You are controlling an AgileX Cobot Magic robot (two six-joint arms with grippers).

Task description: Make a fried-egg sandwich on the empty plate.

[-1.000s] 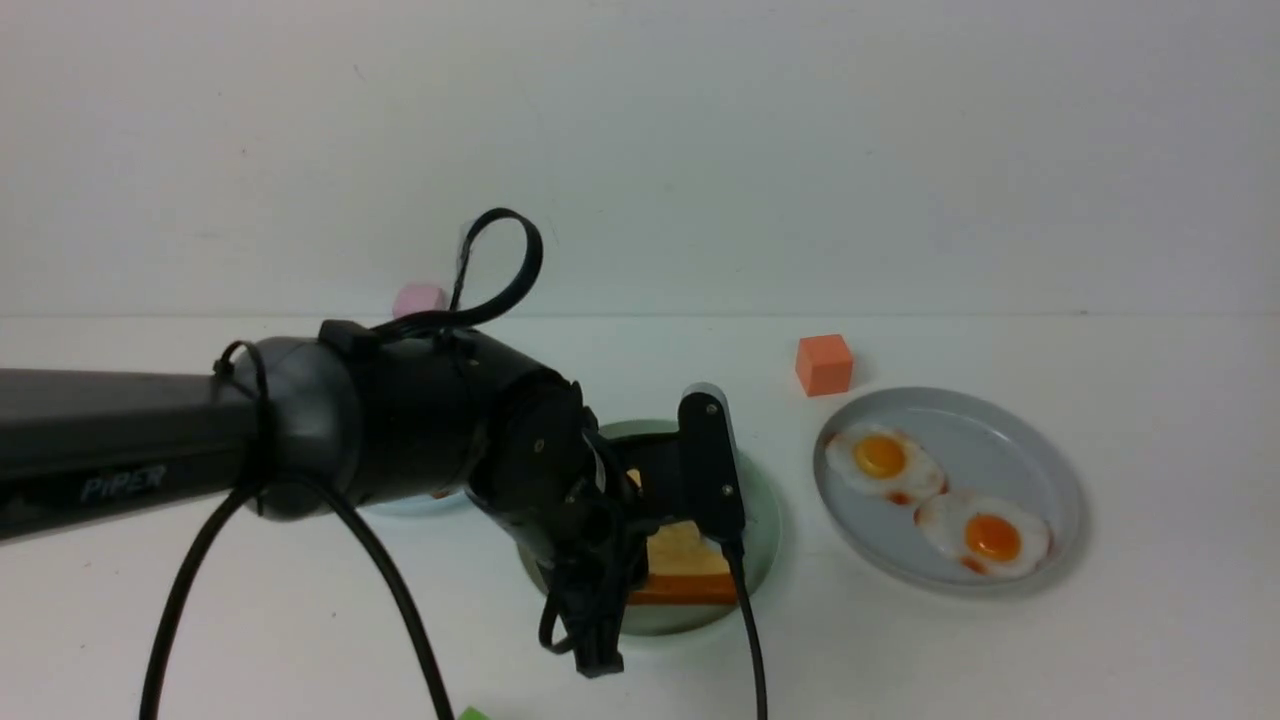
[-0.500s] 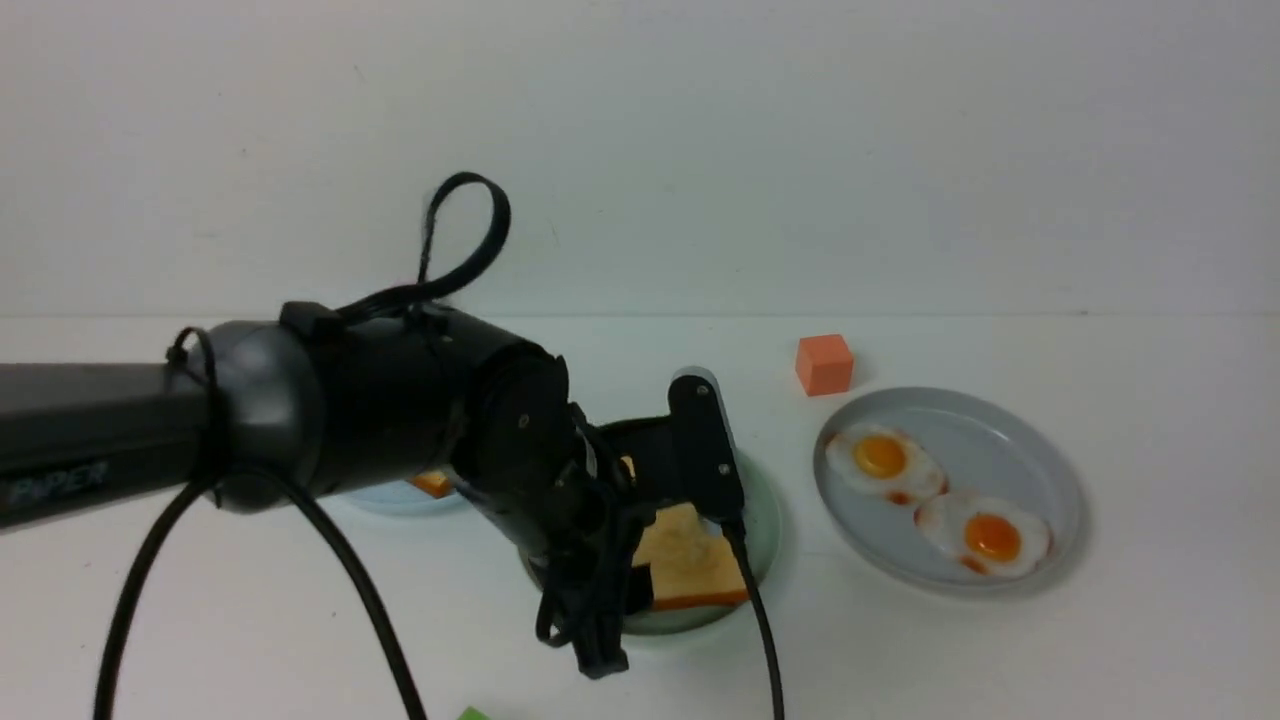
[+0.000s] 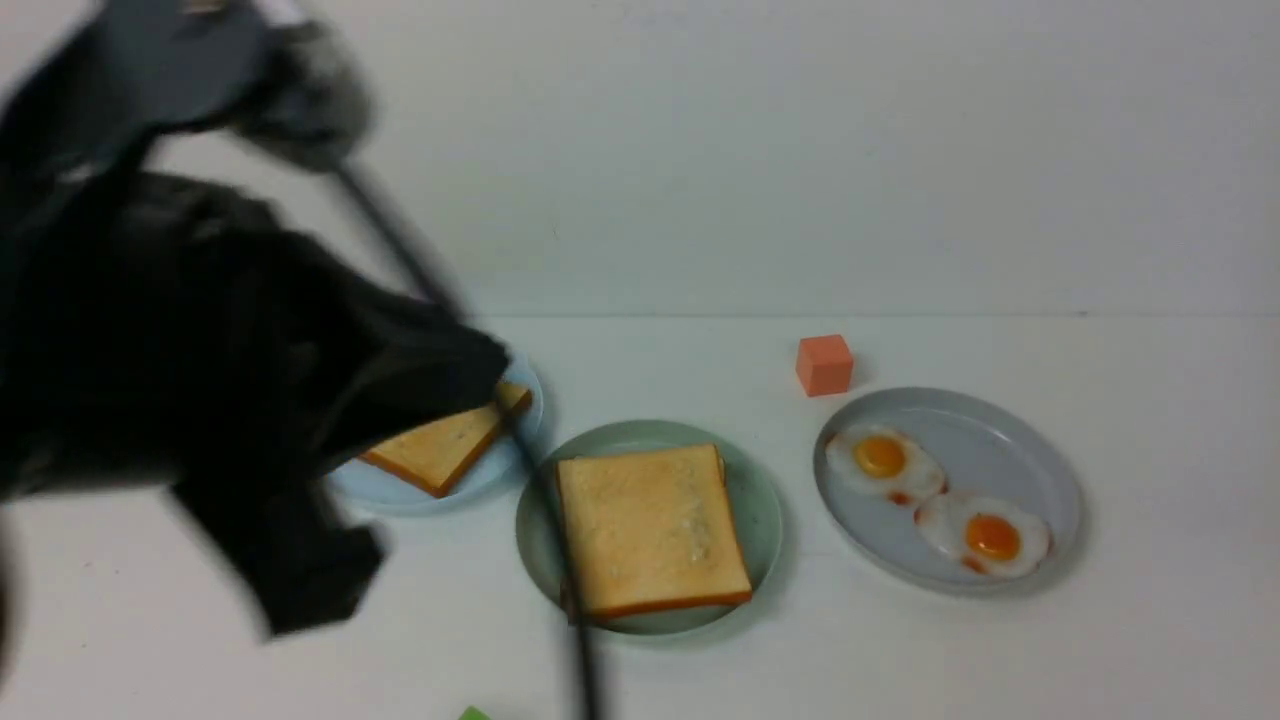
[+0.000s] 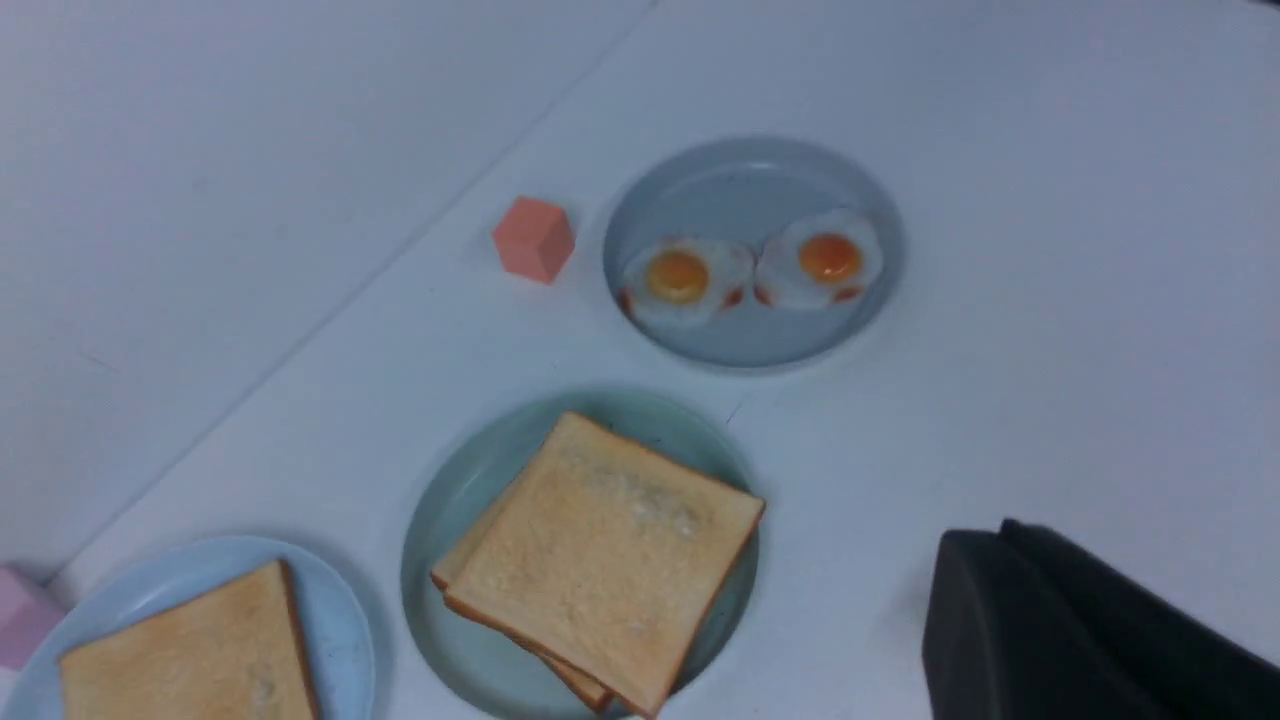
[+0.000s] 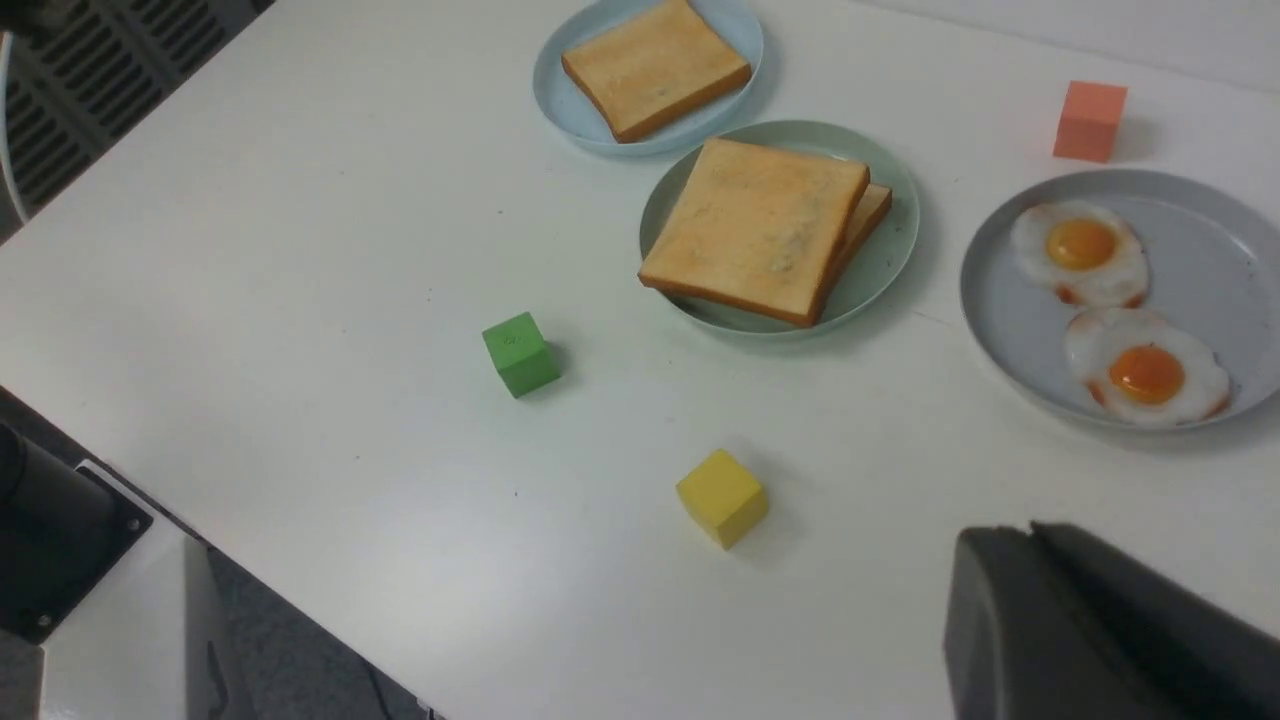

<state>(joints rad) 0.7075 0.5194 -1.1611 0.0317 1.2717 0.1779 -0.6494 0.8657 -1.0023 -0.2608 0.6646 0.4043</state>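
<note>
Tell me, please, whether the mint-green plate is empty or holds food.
Not empty: two toast slices lie stacked on the mint-green plate, slightly offset; no filling shows between them.

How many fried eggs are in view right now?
2 fried eggs, both on the grey plate: one toward the back, one nearer the front. Another may be hidden between the stacked toast slices.

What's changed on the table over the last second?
The left arm let go of the toast slice and swung up, away to its left; the slice now lies flat on the mint-green plate. The fried eggs and orange cube stayed put.
</note>
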